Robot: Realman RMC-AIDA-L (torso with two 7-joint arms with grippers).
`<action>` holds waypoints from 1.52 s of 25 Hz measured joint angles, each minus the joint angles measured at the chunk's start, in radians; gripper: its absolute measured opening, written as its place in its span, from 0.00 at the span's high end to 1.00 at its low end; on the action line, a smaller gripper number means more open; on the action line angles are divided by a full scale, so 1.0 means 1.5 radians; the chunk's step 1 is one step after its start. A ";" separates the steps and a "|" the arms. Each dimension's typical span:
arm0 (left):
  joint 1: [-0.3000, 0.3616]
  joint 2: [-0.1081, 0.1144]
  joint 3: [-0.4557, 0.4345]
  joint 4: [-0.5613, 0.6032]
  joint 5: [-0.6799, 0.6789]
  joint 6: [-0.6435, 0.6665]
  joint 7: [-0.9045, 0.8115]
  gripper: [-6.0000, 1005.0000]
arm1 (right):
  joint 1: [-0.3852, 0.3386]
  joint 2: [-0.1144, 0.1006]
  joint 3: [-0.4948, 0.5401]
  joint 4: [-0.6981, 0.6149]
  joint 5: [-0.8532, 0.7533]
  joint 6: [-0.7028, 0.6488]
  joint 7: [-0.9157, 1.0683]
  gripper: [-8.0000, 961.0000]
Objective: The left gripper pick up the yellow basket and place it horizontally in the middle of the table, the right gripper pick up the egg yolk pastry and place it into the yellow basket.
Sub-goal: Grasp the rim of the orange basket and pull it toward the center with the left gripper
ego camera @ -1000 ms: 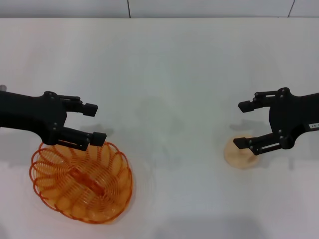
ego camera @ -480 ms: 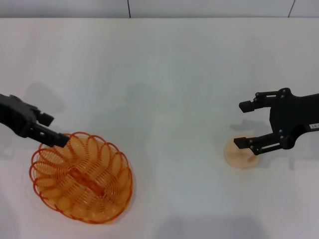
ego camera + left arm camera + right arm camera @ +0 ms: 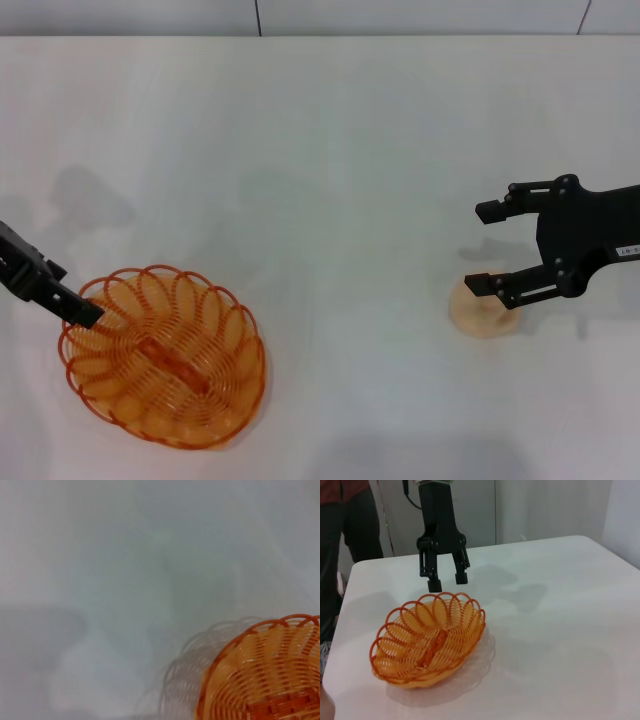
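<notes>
White table (image 3: 330,150): left gripper (image 3: 444,581) has retreated off yellow basket (image 3: 165,355).

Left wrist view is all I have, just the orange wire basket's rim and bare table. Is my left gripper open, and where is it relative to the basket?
Observer: The right wrist view shows the left gripper open, fingertips just above the yellow basket at its outer rim, nothing gripped.
Operator: Where's the egg yolk pastry?
Observer: The egg yolk pastry sits on the table to the robot's right, outside the basket, with the open right gripper over it.
</notes>
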 joint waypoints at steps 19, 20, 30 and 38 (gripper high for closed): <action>-0.002 -0.013 0.035 -0.040 0.009 -0.046 -0.014 0.13 | -0.003 0.000 -0.001 0.001 0.001 -0.001 0.000 0.13; -0.005 -0.016 0.035 -0.047 0.009 -0.051 -0.014 0.13 | -0.004 0.000 -0.001 0.001 0.001 -0.001 0.000 0.13; -0.022 -0.023 0.051 -0.078 0.017 -0.069 -0.025 0.31 | -0.007 0.000 -0.001 0.009 0.001 -0.005 0.000 0.13; -0.022 -0.029 0.053 -0.080 0.026 -0.083 -0.028 0.52 | -0.007 0.000 -0.001 0.017 0.001 -0.005 0.000 0.13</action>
